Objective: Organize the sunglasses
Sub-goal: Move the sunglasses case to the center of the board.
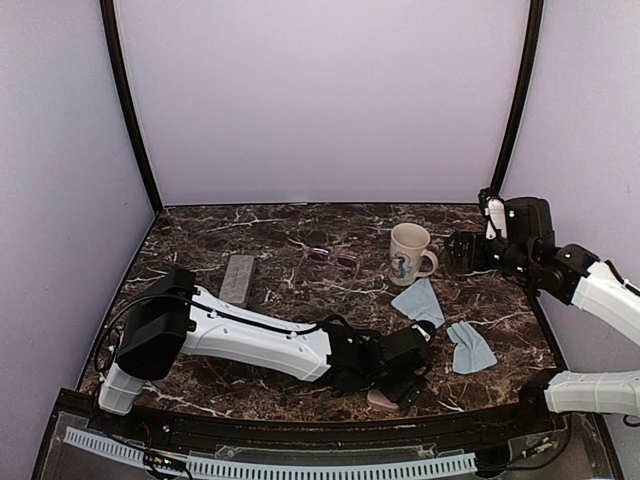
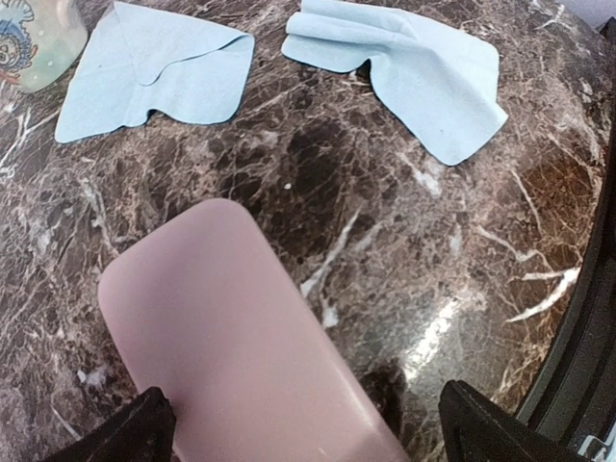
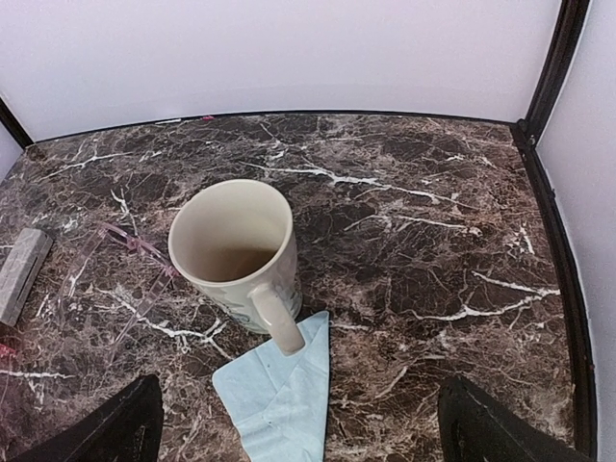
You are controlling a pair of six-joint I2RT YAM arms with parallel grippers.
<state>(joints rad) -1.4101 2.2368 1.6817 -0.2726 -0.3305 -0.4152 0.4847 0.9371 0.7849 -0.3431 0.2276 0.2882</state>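
One pair of sunglasses (image 1: 336,259) with a thin frame and pinkish tint lies on the marble just left of a cream mug (image 1: 408,253). The right wrist view shows the sunglasses (image 3: 127,241) beside the mug (image 3: 234,252). My left gripper (image 1: 405,383) hovers low over the near end of a pink case (image 2: 226,346). It is open, and in the left wrist view the left gripper (image 2: 308,428) has a finger on either side of the case. My right gripper (image 1: 458,252) hangs open to the right of the mug, and the right gripper (image 3: 298,428) holds nothing.
A grey case (image 1: 238,278) lies at the left of the table. Two light blue cloths (image 1: 418,300) (image 1: 470,348) lie spread between the mug and the front right. The table's raised dark rim (image 2: 577,327) runs close to the pink case.
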